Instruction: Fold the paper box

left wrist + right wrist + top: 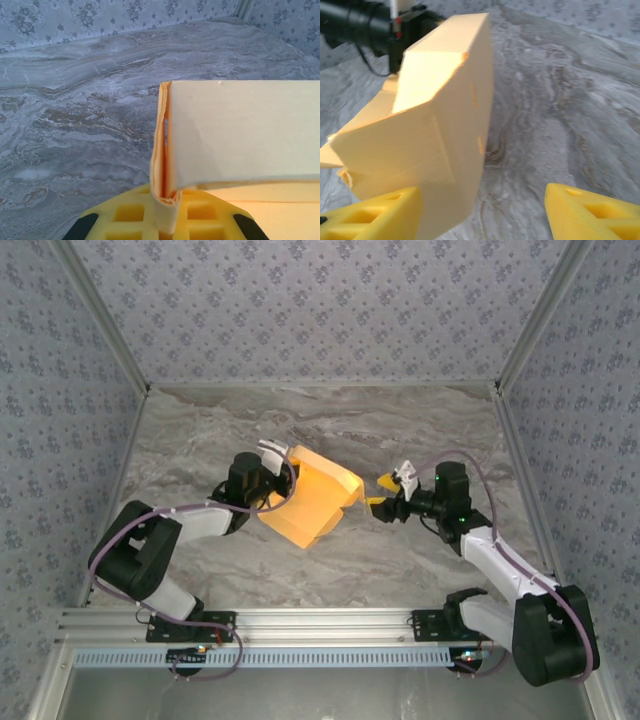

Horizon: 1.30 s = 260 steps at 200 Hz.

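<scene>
The paper box [310, 502] is a tan-yellow, partly folded cardboard shape held tilted above the table's middle. My left gripper [283, 468] is at its left rear edge and is shut on a doubled flap of the paper box [240, 135], pinched between the yellow jaws of the left gripper [167, 200]. My right gripper [378, 493] stands just right of the box and is open. In the right wrist view a lower corner of the paper box [435, 125] reaches in between the right gripper [482, 220] jaws, close against the left finger [375, 215]; the right finger [592, 215] is well apart from it.
The grey marbled table [330, 570] is walled by patterned panels [320, 300] at the back and both sides. An aluminium rail [320, 625] runs along the near edge. The left arm's black wrist [365, 25] shows behind the box.
</scene>
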### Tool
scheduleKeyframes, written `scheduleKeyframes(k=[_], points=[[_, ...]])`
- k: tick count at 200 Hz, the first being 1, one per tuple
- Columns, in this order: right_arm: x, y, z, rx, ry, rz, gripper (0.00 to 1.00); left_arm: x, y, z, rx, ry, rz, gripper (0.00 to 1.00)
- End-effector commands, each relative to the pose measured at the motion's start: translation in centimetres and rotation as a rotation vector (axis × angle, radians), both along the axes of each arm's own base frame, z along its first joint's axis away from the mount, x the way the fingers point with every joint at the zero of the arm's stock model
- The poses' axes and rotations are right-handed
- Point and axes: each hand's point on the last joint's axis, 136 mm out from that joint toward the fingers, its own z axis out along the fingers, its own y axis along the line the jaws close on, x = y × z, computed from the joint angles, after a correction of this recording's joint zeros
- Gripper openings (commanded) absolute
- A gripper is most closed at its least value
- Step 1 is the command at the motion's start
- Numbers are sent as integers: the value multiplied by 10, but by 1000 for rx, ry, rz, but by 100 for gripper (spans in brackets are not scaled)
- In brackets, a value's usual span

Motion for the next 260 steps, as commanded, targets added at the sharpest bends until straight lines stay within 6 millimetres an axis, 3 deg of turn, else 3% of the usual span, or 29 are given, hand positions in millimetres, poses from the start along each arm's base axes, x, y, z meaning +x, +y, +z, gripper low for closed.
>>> scheduleKeyframes(k=[1, 40, 86, 108, 154, 181, 230, 260], points=[[-1, 17, 5, -37, -55, 55, 65, -5, -8, 17, -28, -13, -67, 0], [11, 37, 9, -73, -140, 3, 47, -5, -11, 17, -30, 1, -80, 0], [35, 40, 11, -48, -196, -234, 46, 1, -9, 14, -53, 34, -24, 0], [43, 45, 7, -56, -213, -347, 36, 3, -7, 9, -46, 57, 32, 0], [69, 37, -9, -32, -201, -661, 36, 4, -9, 0, -33, 70, 170, 0], [80, 40, -19, -46, -198, -717, 38, 3, -8, -6, -40, 84, 236, 0], [104, 28, -35, -53, -155, -947, 30, -3, 3, -14, -25, 108, 384, 0], [111, 35, -45, -20, -135, -998, 29, -7, 11, -21, 0, 112, 470, 0]])
